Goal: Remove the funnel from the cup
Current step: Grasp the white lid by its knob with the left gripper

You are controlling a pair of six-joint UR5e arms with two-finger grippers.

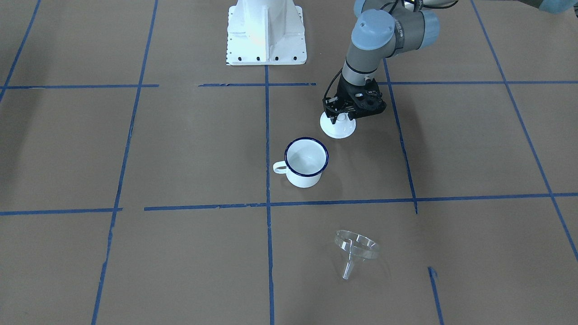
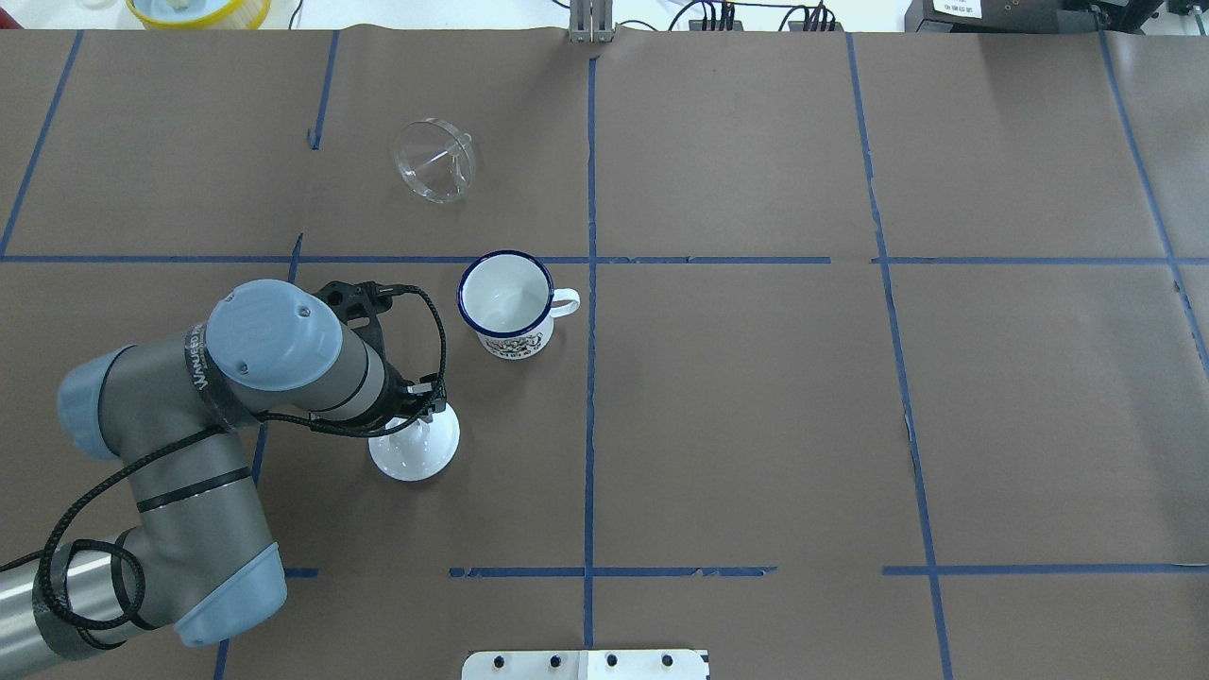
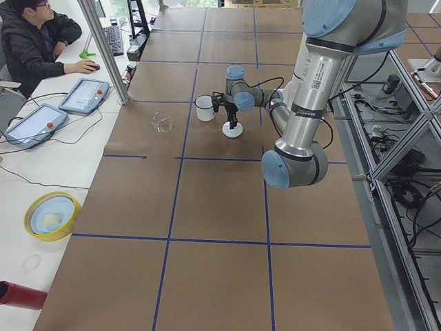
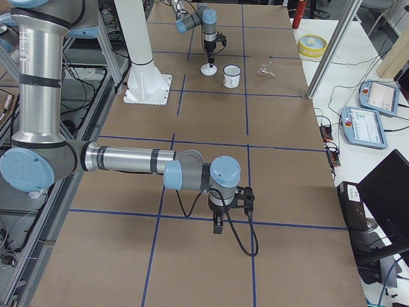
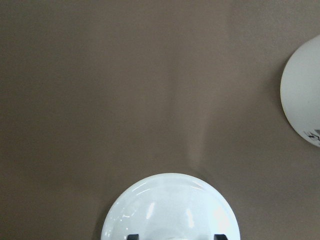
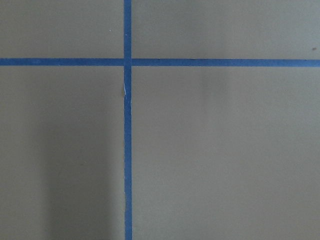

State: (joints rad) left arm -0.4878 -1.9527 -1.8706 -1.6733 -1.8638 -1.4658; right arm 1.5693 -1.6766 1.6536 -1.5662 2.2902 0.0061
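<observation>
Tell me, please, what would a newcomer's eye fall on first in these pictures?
The clear funnel lies on its side on the brown table, well apart from the empty white cup with the dark blue rim, which stands upright near the centre. Just beside the cup, the left gripper points straight down, with its fingers on either side of the knob of a round white lid.

Overhead: behind robot, looking down on table (image 2: 756,425).
Front: opposite side, steeply down; shares cup (image 1: 307,162) with overhead.
Sides: table ends, distant.
Wrists: close, straight down.
</observation>
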